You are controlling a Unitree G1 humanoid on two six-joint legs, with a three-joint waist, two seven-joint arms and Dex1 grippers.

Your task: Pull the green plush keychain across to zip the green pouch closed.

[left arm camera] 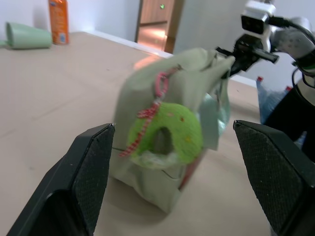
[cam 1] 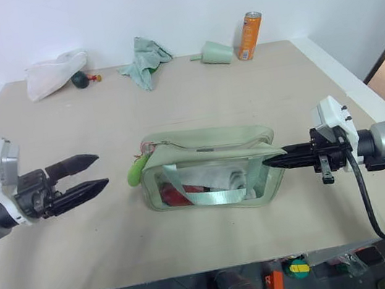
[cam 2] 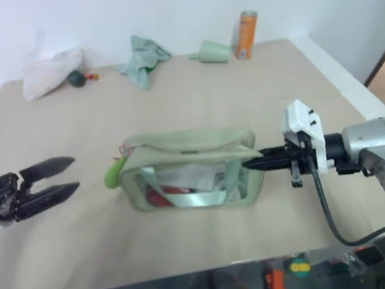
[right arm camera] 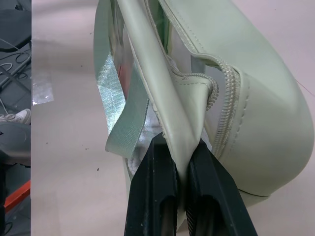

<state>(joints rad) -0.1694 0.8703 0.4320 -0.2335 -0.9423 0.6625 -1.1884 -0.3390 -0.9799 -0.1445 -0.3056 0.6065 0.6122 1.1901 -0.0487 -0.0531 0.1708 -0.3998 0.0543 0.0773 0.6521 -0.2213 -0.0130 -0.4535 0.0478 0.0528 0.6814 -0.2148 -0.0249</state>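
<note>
Unreadable print on orange can [cam 1: 250, 35], beyond green pouch [cam 1: 211, 170]

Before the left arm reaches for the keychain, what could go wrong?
The right gripper pinches only a thin fold at the end of the pouch; a hard pull might slip it free. The keychain hangs loosely off the other end, so the open left gripper may knock it aside.
</note>
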